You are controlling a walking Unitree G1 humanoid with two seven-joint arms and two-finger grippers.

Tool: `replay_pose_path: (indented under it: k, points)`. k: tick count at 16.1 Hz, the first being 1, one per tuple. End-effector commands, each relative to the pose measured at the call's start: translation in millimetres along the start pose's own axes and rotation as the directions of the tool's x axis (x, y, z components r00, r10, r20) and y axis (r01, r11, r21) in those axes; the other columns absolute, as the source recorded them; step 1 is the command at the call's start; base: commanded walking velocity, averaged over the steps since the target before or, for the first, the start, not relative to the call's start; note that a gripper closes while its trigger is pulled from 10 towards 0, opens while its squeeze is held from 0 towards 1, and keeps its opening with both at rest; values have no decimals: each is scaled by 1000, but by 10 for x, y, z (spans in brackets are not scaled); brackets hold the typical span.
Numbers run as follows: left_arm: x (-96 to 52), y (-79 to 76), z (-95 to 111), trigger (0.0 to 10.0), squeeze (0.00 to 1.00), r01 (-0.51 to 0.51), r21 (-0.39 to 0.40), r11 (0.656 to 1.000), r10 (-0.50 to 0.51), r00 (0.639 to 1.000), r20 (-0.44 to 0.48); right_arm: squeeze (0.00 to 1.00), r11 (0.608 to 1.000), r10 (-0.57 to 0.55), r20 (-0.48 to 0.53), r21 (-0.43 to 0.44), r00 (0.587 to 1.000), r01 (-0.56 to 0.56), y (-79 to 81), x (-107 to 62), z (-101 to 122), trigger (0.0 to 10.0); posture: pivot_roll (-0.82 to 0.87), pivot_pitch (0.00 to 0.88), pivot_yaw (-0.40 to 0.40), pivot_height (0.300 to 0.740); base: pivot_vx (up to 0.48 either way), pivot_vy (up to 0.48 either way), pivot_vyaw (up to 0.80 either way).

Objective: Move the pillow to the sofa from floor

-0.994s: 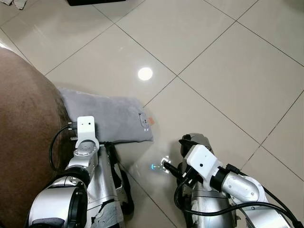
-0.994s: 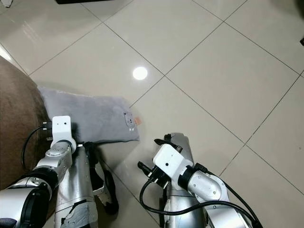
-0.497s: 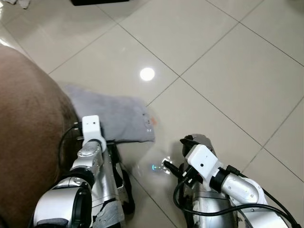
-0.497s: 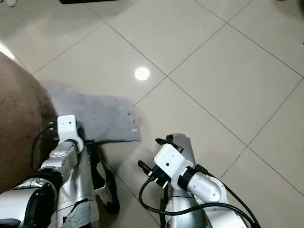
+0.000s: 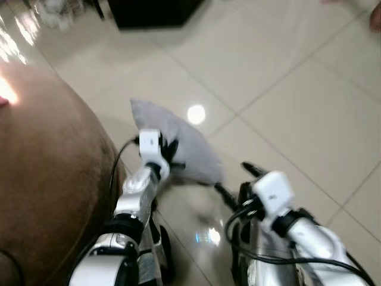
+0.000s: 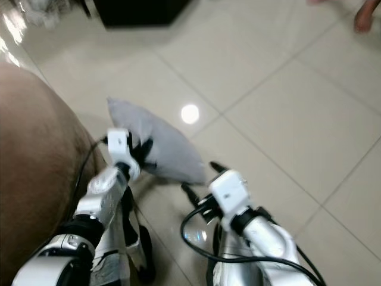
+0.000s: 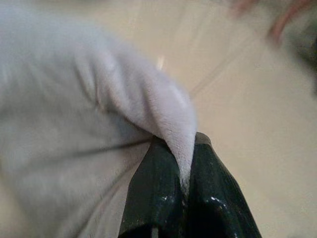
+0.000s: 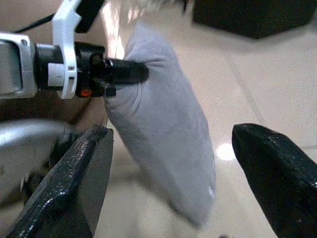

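The grey pillow (image 5: 184, 149) hangs tilted above the tiled floor, beside the brown sofa (image 5: 41, 196) on my left. My left gripper (image 5: 169, 152) is shut on a fold at the pillow's edge; in the left wrist view its black fingers (image 7: 163, 193) pinch the grey fabric (image 7: 74, 124). My right gripper (image 5: 237, 180) stands open a little to the right of the pillow and touches nothing. In the right wrist view its wide-apart fingers (image 8: 79, 173) frame the hanging pillow (image 8: 168, 124) and the left gripper (image 8: 124, 72).
The sofa's rounded brown arm fills the left side. Dark furniture (image 5: 155, 12) stands on the floor far ahead. A person's foot (image 6: 363, 18) is at the far right. A ceiling light reflects on the beige tiles (image 5: 196, 113).
The pillow lay flat on the floor; now my left gripper holds it lifted and hanging. Both arms have risen, and the camera has tilted up, blurred.
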State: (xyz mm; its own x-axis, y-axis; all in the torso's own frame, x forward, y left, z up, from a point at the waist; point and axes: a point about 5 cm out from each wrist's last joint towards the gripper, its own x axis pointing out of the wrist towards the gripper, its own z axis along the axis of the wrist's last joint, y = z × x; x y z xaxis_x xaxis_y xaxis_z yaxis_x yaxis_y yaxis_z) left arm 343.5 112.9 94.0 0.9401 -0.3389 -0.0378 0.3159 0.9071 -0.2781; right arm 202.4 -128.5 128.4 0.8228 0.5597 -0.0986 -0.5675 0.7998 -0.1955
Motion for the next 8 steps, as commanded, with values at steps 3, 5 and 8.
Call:
replay_pose_path:
  k: [3,5,8]
  points:
    - [-33,-209,547,0,0,71,19,997,-73,977,201,0,996,-2,23,87,1000,0,120,-106,89,10000,-122,74,89,510,0,0,0]
    - [-88,-253,806,0,0,52,106,993,-79,960,268,0,985,-94,40,148,995,87,62,-81,99,10000,-121,48,92,530,0,0,0]
    - [-242,-145,962,10000,0,15,217,976,-79,954,288,0,954,-291,75,94,954,284,-195,45,139,10000,-95,10,84,565,0,0,0]
